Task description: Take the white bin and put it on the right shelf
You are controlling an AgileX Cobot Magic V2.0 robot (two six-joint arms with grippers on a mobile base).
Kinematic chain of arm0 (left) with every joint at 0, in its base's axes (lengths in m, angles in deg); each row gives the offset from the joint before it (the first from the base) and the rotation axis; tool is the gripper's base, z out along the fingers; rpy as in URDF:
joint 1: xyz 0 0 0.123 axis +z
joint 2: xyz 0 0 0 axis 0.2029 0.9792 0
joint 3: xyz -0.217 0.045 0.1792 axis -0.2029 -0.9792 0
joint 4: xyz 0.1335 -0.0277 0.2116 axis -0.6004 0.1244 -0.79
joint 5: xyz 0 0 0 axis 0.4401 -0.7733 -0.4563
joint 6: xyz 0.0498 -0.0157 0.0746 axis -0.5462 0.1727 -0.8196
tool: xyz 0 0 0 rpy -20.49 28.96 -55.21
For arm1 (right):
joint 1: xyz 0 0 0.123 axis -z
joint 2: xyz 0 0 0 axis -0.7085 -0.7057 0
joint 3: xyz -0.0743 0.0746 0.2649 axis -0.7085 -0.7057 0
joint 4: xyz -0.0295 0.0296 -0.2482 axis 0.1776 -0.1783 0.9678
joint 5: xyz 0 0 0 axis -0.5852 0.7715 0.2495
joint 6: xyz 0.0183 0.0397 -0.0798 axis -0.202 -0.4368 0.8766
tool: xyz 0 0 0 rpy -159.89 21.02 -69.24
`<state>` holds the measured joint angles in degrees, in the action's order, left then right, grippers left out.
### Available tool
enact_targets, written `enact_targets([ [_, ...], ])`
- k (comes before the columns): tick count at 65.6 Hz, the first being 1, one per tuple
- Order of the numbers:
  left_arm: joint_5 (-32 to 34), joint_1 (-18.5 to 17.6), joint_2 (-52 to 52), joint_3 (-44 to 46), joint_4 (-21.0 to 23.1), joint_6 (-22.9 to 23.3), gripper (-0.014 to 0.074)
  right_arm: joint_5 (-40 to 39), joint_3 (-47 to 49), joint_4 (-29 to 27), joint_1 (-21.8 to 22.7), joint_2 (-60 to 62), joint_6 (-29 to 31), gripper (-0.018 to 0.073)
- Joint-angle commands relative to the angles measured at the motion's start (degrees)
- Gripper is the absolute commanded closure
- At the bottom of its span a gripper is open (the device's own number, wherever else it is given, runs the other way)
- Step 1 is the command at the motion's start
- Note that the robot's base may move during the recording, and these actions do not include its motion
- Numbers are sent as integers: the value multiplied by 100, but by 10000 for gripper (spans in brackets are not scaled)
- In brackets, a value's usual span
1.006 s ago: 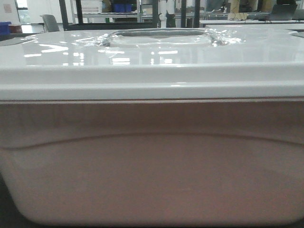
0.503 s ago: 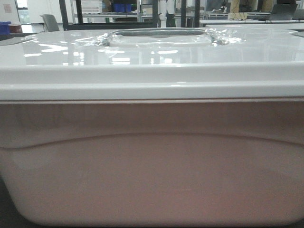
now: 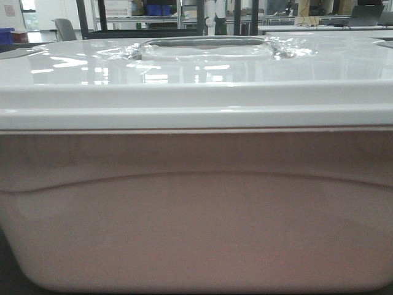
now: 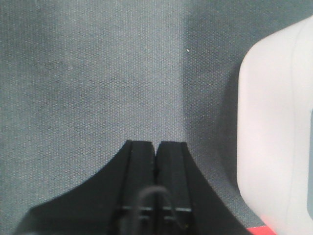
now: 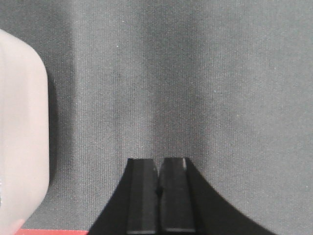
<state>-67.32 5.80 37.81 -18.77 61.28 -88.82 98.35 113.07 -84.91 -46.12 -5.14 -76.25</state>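
The white bin (image 3: 196, 209) is filling your front view, its glossy lid (image 3: 196, 67) sitting on. Your left tool (image 4: 156, 152) is hanging clenched and empty over the grey woven surface (image 4: 88, 88), a bin corner showing at the right of its view. Your right tool (image 5: 158, 169) is likewise pressing its fingers together on nothing, the bin lying at the left of its view.
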Motion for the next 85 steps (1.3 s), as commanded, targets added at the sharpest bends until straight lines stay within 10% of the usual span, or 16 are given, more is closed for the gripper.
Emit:
enact_targets([
  [1, 168, -5, -103, 189, 159, -1, 712, 299, 208, -24, -6, 84, 19, 529],
  [16, 168, -5, -103, 189, 185, -1, 575, 368, 208, -24, -6, 84, 19, 430],
  [31, 167, -5, -103, 189, 198, -1, 173, 238, 208, -50, -6, 84, 8, -64],
  [63, -171, 110, -103, 460, 757, 20, 157, 107, 294, -726, 297, 84, 60, -36],
  [85, -838, 1467, 87, 558, 4136, -2029, 157, 400, 172, -3616, 1513, -81, 1908, -36],
])
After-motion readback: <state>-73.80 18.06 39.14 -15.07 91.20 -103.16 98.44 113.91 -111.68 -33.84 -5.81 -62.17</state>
